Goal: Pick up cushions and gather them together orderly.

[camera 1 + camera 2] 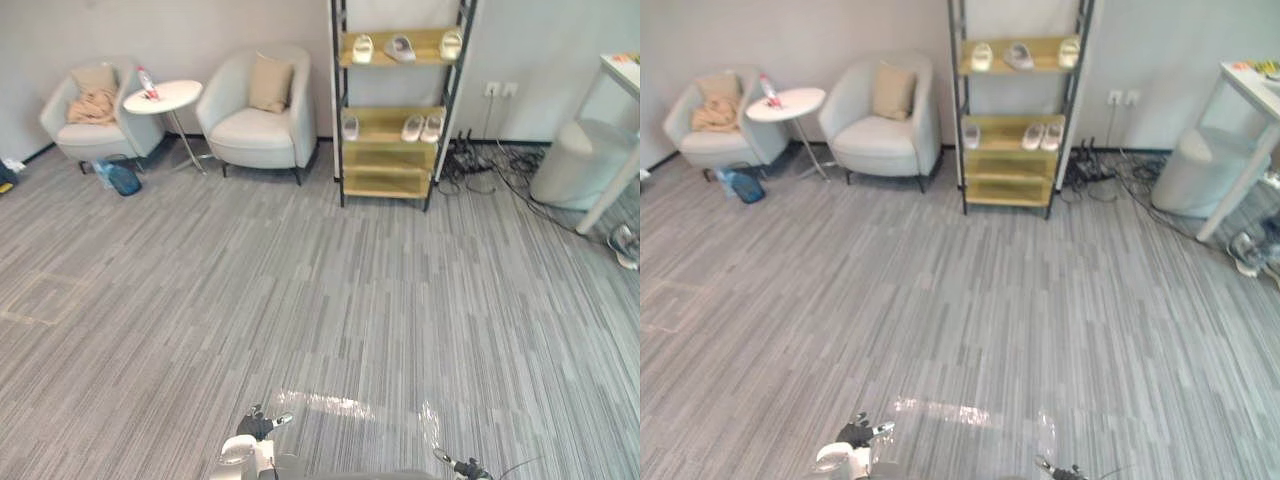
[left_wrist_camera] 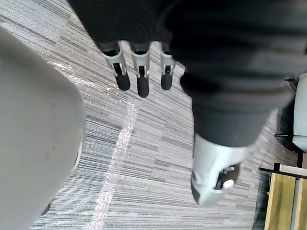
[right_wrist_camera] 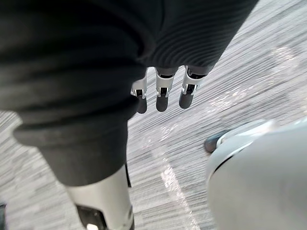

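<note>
Tan cushions sit apart — one per armchair, either side of the round table; my hands hang open, empty — I'd grip each by an edge.

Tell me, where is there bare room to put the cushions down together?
The right armchair has a bare seat below its cushion. The left armchair is crowded by a cushion and crumpled cloth. The round table holds a bottle.
</note>
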You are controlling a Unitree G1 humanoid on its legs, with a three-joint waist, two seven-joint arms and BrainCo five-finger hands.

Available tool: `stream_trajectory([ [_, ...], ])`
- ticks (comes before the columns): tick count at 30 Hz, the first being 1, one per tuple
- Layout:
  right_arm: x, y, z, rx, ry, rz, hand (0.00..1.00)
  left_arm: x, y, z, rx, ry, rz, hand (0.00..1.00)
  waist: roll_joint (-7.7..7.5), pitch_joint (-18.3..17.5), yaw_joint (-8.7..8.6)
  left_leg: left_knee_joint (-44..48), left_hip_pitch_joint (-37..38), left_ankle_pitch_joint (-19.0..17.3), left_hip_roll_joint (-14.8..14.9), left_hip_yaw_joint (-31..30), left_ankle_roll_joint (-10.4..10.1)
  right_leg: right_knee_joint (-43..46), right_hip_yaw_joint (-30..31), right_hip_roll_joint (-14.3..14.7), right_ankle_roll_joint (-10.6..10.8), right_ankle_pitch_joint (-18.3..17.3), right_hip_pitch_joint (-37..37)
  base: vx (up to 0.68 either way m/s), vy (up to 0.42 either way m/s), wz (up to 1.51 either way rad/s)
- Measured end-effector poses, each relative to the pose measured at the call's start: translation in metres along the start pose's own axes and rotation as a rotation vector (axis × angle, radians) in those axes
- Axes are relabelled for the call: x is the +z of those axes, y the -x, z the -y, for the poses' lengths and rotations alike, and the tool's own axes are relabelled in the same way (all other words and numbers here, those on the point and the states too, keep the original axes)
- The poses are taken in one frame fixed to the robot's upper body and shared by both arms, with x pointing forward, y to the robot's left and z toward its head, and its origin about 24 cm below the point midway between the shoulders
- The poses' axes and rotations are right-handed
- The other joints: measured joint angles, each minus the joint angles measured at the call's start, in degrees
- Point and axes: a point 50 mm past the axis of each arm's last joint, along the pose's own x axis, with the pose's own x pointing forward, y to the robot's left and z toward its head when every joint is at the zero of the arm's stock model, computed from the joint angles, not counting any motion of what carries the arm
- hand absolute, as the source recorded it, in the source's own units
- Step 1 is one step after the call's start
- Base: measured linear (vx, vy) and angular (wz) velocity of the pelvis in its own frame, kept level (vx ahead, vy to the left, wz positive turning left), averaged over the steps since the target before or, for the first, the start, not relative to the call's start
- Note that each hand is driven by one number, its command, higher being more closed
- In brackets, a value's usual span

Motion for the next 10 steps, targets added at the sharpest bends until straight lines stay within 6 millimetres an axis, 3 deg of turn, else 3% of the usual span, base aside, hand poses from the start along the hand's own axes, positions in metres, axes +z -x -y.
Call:
stream_trajectory([
  [1, 0.000, 0.000, 0.001, -0.001, -0.002, -0.001, 0.00, 0.000, 0.000, 0.000, -0.001, 0.001, -0.001, 0.00, 0.19, -0.1, 0.00, -2.8, 0.2, 1.5, -0.2, -0.6, -0.2, 0.2, 0.0, 0.2, 0.6, -0.2, -0.2, 0.20, 0.159, -0.27],
  [2, -0.003, 0.000, 0.000, -0.001, -0.011, -0.012, 0.00, -0.002, 0.000, -0.002, 0.004, -0.002, -0.006, 0.00, -0.67, -0.4, 0.50, -5.2, 1.0, 3.4, -1.1, -0.7, -0.5, 0.9, 1.3, 0.1, 1.2, -0.9, 0.0, 0.20, 0.132, -0.20],
  [7, -0.017, 0.004, -0.015, 0.038, 0.012, -0.043, 0.00, -0.005, 0.000, -0.013, 0.024, -0.020, -0.028, 0.00, -3.95, -2.8, 0.41, -11.1, 4.9, 3.5, -5.3, 0.3, 0.7, -2.4, 1.2, -3.5, 2.0, -0.4, 2.4, 0.24, 0.115, -0.02],
  [10, -0.017, 0.004, -0.014, 0.038, 0.009, -0.044, 0.00, -0.008, 0.000, -0.012, 0.013, -0.022, -0.040, 0.00, -3.87, -3.3, 0.41, -13.6, 7.2, 3.6, -6.2, 0.1, 1.0, -3.1, 1.1, -4.0, 2.0, -0.4, 3.7, 0.15, 0.057, 0.09],
])
